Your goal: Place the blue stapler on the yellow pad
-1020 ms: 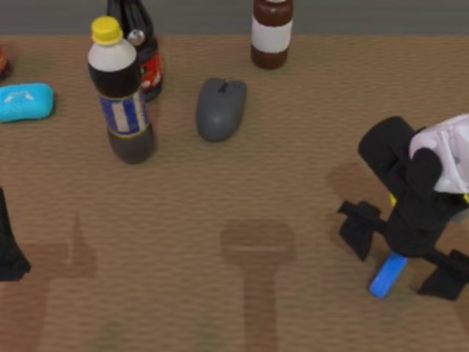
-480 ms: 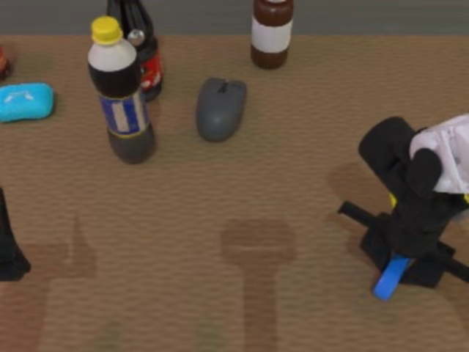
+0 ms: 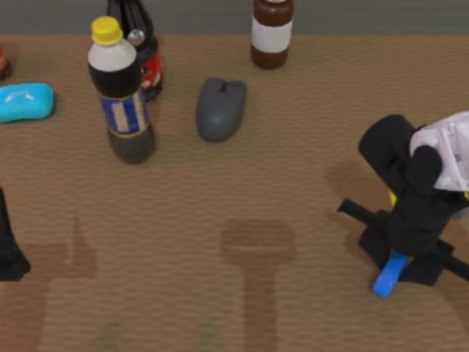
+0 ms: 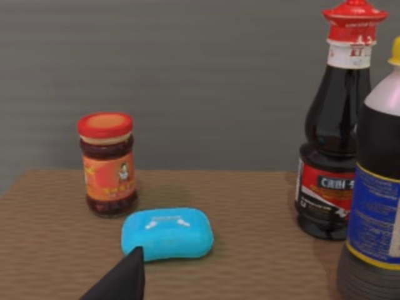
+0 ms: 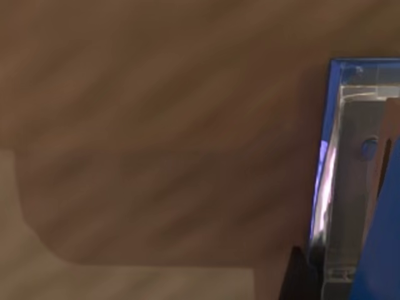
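The blue stapler (image 3: 387, 277) is at the table's front right, only its near end showing below my right gripper (image 3: 401, 260), which is shut on it. The right wrist view shows the stapler (image 5: 359, 187) close up, its blue edge and shiny metal inside, with a dark fingertip (image 5: 300, 275) against it. Of the yellow pad, just a sliver (image 3: 393, 198) peeks out beside the right arm; the arm hides the remainder. My left gripper (image 3: 7, 253) is parked at the left edge, with one black fingertip (image 4: 125, 278) in its wrist view.
At the back stand a cola bottle with a yellow cap (image 3: 121, 103), a soy sauce bottle (image 3: 144, 55), a brown bottle with a white label (image 3: 272, 33) and a grey mouse (image 3: 220, 108). A light-cyan rounded object (image 3: 26, 101) and a red-lidded jar (image 4: 107, 164) sit at the far left.
The right gripper's fingers, spread wide a second ago, have shut on the blue stapler. Its visible end now looks shorter and a little raised. The left arm has not moved.
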`<state>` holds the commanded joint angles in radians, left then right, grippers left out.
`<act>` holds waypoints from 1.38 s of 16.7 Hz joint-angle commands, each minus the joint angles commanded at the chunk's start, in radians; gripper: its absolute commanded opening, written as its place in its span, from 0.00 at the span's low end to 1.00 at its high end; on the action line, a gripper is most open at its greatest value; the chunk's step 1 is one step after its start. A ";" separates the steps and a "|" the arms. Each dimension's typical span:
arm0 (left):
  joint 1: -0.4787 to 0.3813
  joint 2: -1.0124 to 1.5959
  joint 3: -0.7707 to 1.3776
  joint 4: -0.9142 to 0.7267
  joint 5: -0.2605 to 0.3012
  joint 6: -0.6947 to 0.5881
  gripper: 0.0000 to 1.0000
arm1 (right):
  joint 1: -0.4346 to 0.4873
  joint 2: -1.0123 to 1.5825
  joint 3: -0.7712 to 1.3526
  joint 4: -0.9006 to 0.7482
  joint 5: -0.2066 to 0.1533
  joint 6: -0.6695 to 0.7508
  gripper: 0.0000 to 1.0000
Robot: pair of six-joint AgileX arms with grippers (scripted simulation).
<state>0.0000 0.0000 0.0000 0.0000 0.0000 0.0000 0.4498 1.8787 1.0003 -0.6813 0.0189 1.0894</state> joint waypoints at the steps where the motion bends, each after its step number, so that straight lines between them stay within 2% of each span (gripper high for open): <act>1: 0.000 0.000 0.000 0.000 0.000 0.000 1.00 | 0.001 -0.009 0.016 -0.024 0.000 0.002 0.00; 8: 0.000 0.000 0.000 0.000 0.000 0.000 1.00 | 0.010 -0.142 0.183 -0.343 -0.001 0.003 0.00; 16: 0.000 0.000 0.000 0.000 0.000 0.000 1.00 | -0.002 -0.152 0.222 -0.386 -0.001 0.016 0.00; 19: 0.000 0.000 0.000 0.000 0.000 0.000 1.00 | -0.055 -0.072 0.324 -0.431 -0.002 0.119 0.00; 23: 0.000 0.000 0.000 0.000 0.000 0.000 1.00 | -0.171 0.082 0.571 -0.518 -0.004 0.381 0.00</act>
<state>0.0000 0.0000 0.0000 0.0000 0.0000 0.0000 0.2793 1.9603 1.5708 -1.1993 0.0149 1.4703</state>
